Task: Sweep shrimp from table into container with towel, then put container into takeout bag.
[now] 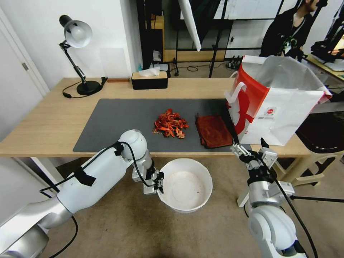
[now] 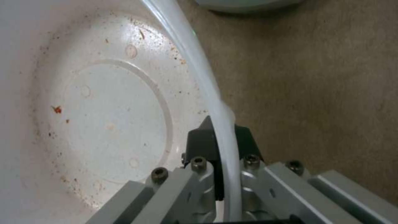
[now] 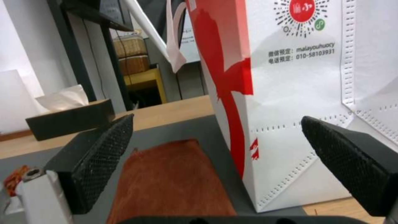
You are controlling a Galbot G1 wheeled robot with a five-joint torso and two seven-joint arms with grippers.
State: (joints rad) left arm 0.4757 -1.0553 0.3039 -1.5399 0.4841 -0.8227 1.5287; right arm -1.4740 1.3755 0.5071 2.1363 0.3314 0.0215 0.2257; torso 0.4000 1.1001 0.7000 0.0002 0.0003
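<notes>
- Left pincer (image 1: 159,183): clamped on the rim of the container (image 1: 186,184), one finger inside the wall and one outside; the left wrist view shows the black pads (image 2: 203,141) pinching the thin white rim.
- Container: held below the near edge of the counter (image 1: 43,122), over the carpeted floor, in front of the shrimp. Inside is bare apart from reddish specks and one small red fragment.
- Shrimp (image 1: 170,124): a loose pile on the dark grey mat (image 1: 118,122), near the middle of the counter.
- Towel (image 1: 213,130): folded, flat on the mat, just beside the shrimp on the robot's right, its far side close to the takeout bag.
- Takeout bag (image 1: 276,104): upright at the right end of the counter, mouth open, silvery lining visible.
- Right pincer (image 1: 252,150): spread wide, holding nothing, at the counter's near edge, pointing toward the towel and the bag's lower corner; both textured pads (image 3: 104,155) are well apart.
- Black tissue box (image 1: 149,79) and desk lamp (image 1: 77,53): at the far side of the counter.
</notes>
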